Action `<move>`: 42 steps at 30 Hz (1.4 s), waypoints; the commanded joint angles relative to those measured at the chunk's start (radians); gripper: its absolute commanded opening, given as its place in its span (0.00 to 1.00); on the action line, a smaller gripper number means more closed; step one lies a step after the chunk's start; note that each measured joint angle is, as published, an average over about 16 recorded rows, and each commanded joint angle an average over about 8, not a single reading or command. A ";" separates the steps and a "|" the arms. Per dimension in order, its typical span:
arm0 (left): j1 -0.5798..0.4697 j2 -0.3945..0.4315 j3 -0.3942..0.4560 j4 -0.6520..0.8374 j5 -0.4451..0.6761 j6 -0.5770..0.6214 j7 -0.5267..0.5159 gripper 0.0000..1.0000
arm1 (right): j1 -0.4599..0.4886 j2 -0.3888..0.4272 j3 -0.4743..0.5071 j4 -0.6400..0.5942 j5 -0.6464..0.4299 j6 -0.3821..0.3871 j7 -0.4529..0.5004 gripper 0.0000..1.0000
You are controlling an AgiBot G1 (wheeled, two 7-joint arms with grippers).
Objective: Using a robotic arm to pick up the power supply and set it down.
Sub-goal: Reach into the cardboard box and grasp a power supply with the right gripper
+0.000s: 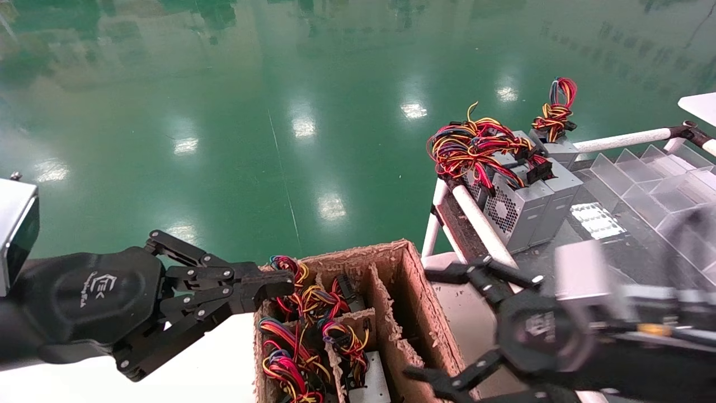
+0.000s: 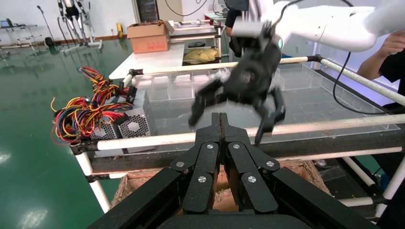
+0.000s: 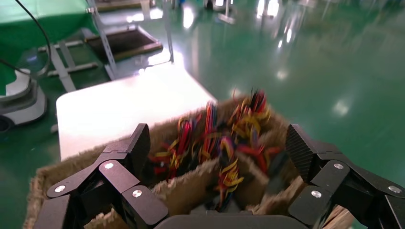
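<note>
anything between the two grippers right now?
Yes. In the head view the divided cardboard box sits between the shut left gripper and the open right gripper, with wire-bundled power supplies in its left cells.

Left gripper fingers pressed together above cardboard box. Right gripper spread wide beside box. Power supplies at rack's corner.
</note>
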 commanded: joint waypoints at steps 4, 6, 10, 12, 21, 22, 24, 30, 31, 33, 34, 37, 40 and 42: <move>0.000 0.000 0.000 0.000 0.000 0.000 0.000 1.00 | 0.029 -0.066 -0.070 -0.012 -0.108 0.053 0.061 0.56; 0.000 0.000 0.000 0.000 0.000 0.000 0.000 1.00 | 0.044 -0.097 -0.101 -0.022 -0.153 0.071 0.090 0.31; 0.000 0.000 0.000 0.000 0.000 0.000 0.000 1.00 | 0.071 -0.153 -0.152 -0.042 -0.224 0.093 0.139 0.00; 0.000 0.000 0.000 0.000 0.000 0.000 0.000 1.00 | 0.080 -0.175 -0.170 -0.048 -0.251 0.103 0.152 0.00; 0.000 0.000 0.000 0.000 0.000 0.000 0.000 1.00 | 0.069 -0.223 -0.195 -0.020 -0.320 0.178 0.166 0.00; 0.000 0.000 0.000 0.000 0.000 0.000 0.000 1.00 | 0.065 -0.226 -0.196 -0.015 -0.327 0.189 0.165 0.00; 0.000 0.000 0.000 0.000 0.000 0.000 0.000 1.00 | 0.058 -0.232 -0.198 -0.006 -0.339 0.208 0.162 0.00; 0.000 0.000 0.000 0.000 0.000 0.000 0.000 1.00 | 0.045 -0.252 -0.204 0.000 -0.362 0.243 0.155 0.00; 0.000 0.000 0.000 0.000 0.000 0.000 0.000 1.00 | 0.044 -0.255 -0.205 0.000 -0.364 0.246 0.155 0.00; 0.000 0.000 0.000 0.000 0.000 0.000 0.000 1.00 | 0.043 -0.261 -0.207 -0.001 -0.370 0.253 0.154 0.00; 0.000 0.000 0.000 0.000 0.000 0.000 0.000 1.00 | 0.042 -0.263 -0.208 0.000 -0.373 0.256 0.153 0.00; 0.000 0.000 0.000 0.000 0.000 0.000 0.000 1.00 | 0.037 -0.269 -0.208 0.001 -0.382 0.271 0.146 0.00; 0.000 0.000 0.000 0.000 0.000 0.000 0.000 1.00 | 0.031 -0.275 -0.209 0.002 -0.391 0.286 0.137 0.00; 0.000 0.000 0.000 0.000 0.000 0.000 0.000 1.00 | 0.027 -0.279 -0.210 0.001 -0.397 0.295 0.133 0.00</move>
